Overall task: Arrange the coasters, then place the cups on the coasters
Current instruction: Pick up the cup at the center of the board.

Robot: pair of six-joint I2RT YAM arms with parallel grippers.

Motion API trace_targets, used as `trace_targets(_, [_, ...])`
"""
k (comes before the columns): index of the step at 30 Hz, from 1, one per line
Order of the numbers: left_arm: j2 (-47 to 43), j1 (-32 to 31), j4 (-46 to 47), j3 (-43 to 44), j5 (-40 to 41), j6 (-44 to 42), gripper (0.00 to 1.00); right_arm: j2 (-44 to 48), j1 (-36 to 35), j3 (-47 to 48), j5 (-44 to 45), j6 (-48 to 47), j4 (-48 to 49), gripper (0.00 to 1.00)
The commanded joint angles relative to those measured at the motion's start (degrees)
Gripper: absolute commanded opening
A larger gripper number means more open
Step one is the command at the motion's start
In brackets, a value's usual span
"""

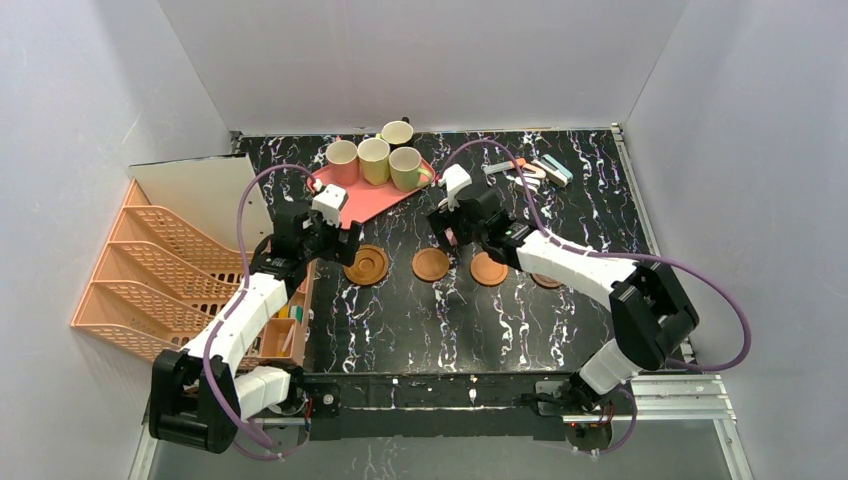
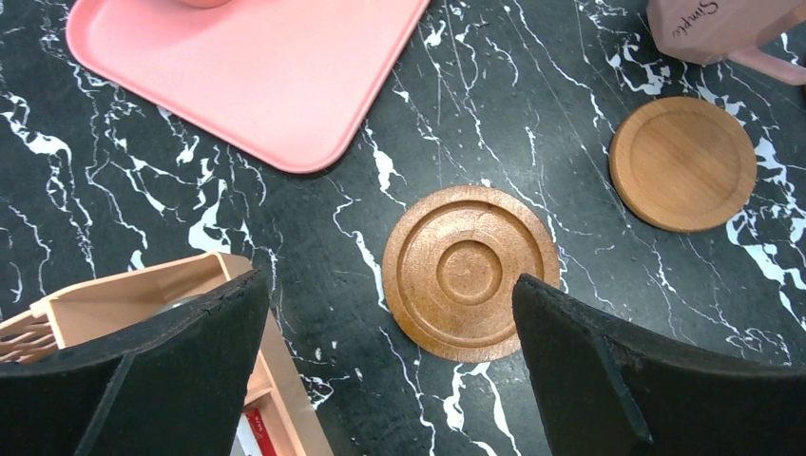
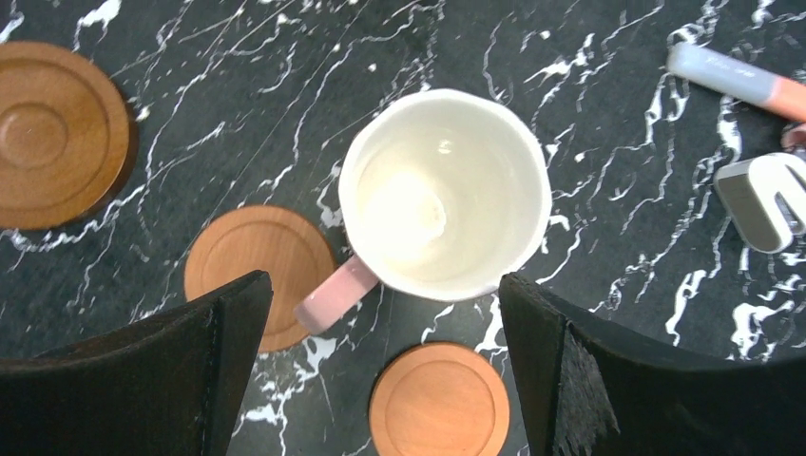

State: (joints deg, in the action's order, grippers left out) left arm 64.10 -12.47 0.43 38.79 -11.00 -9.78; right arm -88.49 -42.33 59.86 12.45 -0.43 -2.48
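Observation:
Three coasters lie in a row on the black marble table: a ringed coaster (image 1: 367, 265) (image 2: 470, 273) (image 3: 52, 133) and two plain ones (image 1: 431, 264) (image 1: 489, 268). A fourth coaster (image 1: 547, 280) peeks out from under the right arm. A pale pink cup (image 3: 445, 197) (image 2: 722, 28) stands upright on the bare table behind the row. My right gripper (image 1: 455, 225) (image 3: 380, 361) hovers open over it, touching nothing. My left gripper (image 1: 335, 235) (image 2: 390, 361) is open and empty, just left of the ringed coaster. The pink (image 1: 342, 160), yellow-green (image 1: 374, 160) and green (image 1: 406, 168) cups stand on the pink tray (image 1: 365, 200); whether the dark brown cup (image 1: 397, 132) is on the tray or just behind it, I cannot tell.
An orange file rack (image 1: 150, 280) and an orange box (image 2: 143, 294) sit at the table's left side, close to the left gripper. Pens and small stationery (image 1: 540, 170) (image 3: 732, 81) lie at the back right. Grey walls enclose the table.

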Motion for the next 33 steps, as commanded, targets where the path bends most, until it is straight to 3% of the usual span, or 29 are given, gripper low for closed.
trace_targets(1, [-2.8,0.3,1.7,-1.2,1.9,0.6,0.98,-1.7,-1.7,3.5,10.8,1.5,4.7,0.99])
trace_targets(6, [-4.5,0.3,2.9,-2.9,2.0,0.2,0.98,-6.5,-3.9,4.6,22.6,-1.8,7.6,0.99])
trace_targets(13, [-4.1,0.4,3.1,-3.2,2.1,0.1,0.98,-9.0,-3.9,5.7,25.1,-3.5,6.4,0.99])
trace_targets(26, [-4.6,0.3,3.8,-3.9,2.4,0.0,0.98,-6.8,0.8,5.6,8.3,-2.6,-3.3,0.99])
trace_targets(33, [-4.2,0.4,4.0,-3.9,2.2,0.0,0.98,-4.1,3.5,3.9,1.8,-2.8,-3.9,0.99])
